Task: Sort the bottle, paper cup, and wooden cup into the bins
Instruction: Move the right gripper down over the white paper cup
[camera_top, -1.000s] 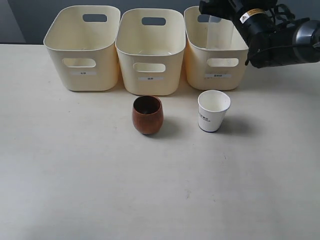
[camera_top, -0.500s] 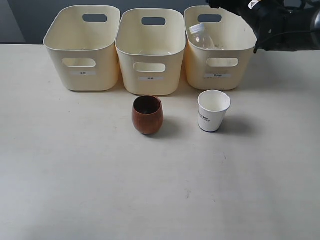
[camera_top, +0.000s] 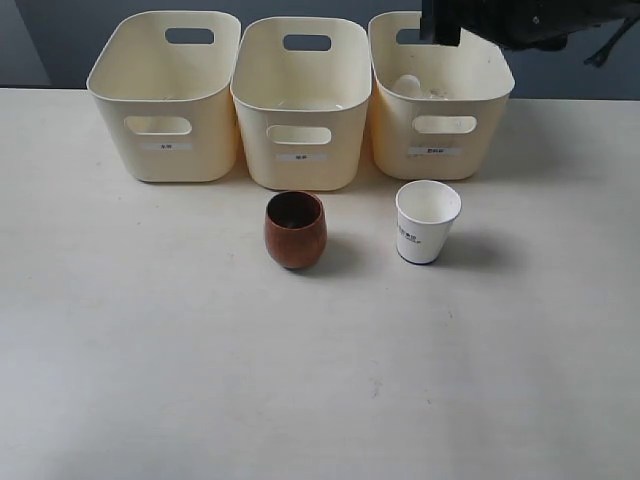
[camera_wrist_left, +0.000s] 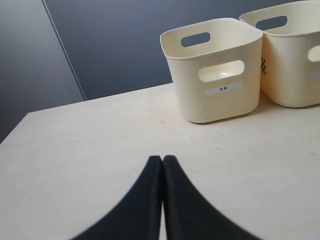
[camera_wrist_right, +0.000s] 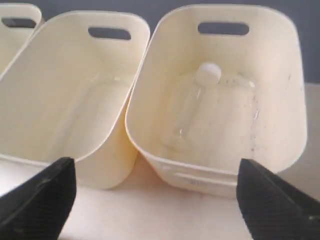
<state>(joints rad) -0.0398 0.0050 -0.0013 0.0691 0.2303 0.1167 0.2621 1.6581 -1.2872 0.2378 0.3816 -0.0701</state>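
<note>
The clear bottle (camera_wrist_right: 200, 107) with its white cap (camera_top: 408, 84) lies inside the right bin (camera_top: 440, 150). High above that bin my right gripper (camera_wrist_right: 155, 172) hangs open and empty; in the exterior view only its dark arm (camera_top: 500, 18) shows at the top edge. The reddish-brown wooden cup (camera_top: 295, 229) stands upright in front of the middle bin (camera_top: 302, 150). Before the right bin stands the white paper cup (camera_top: 427, 221). The left bin (camera_top: 165, 140) holds nothing I can see. My left gripper (camera_wrist_left: 162, 159) is shut on nothing, well above bare table, away from the bins.
The three bins stand in a row along the back of the light table (camera_top: 300, 380), with a dark wall behind. In the left wrist view the left bin (camera_wrist_left: 215, 70) carries a small front label. The table edge lies beyond the bins.
The bottle has dropped from the right gripper into the right bin and now lies on its floor. The right arm has moved at about the same height. The cups have not moved.
</note>
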